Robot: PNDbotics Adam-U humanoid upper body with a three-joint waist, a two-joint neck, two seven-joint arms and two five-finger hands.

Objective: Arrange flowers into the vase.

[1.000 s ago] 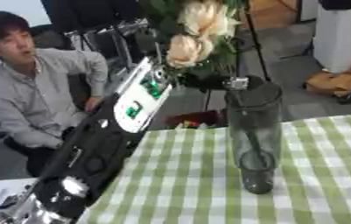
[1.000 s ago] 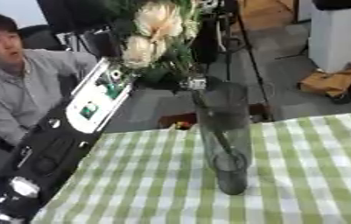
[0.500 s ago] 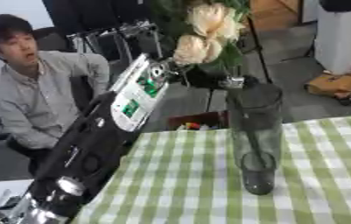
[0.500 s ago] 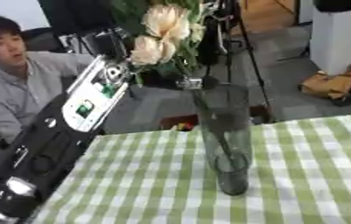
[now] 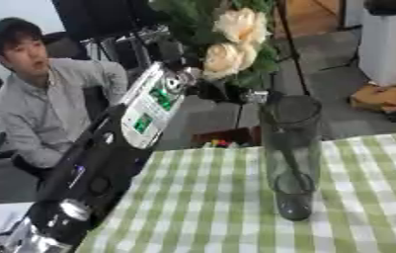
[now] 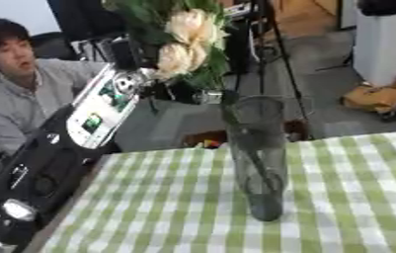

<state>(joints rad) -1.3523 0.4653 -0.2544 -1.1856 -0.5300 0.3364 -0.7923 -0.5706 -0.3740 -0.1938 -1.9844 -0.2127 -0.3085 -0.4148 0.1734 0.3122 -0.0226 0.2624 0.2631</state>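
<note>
A tall dark glass vase [image 5: 292, 148] stands upright on the green-and-white checked tablecloth [image 5: 201, 197]. A bunch of cream roses with green leaves [image 5: 235, 42] hangs above and just left of the vase's rim. My left arm reaches up from the lower left corner. Its left hand [image 5: 208, 91] is shut on the bunch just below the blooms, mostly hidden behind the leaves. A green stem [image 6: 240, 136] runs down inside the vase. My right hand is out of sight.
The table's far edge runs just behind the vase, with floor beyond it. A white bin [image 5: 391, 44] and a brown object [image 5: 382, 96] are on the floor at the back right. A dark stand [image 6: 279, 59] rises behind the flowers.
My left forearm has lifted a little and the bunch has shifted right, closer over the vase's mouth. The vase has stayed in place.
</note>
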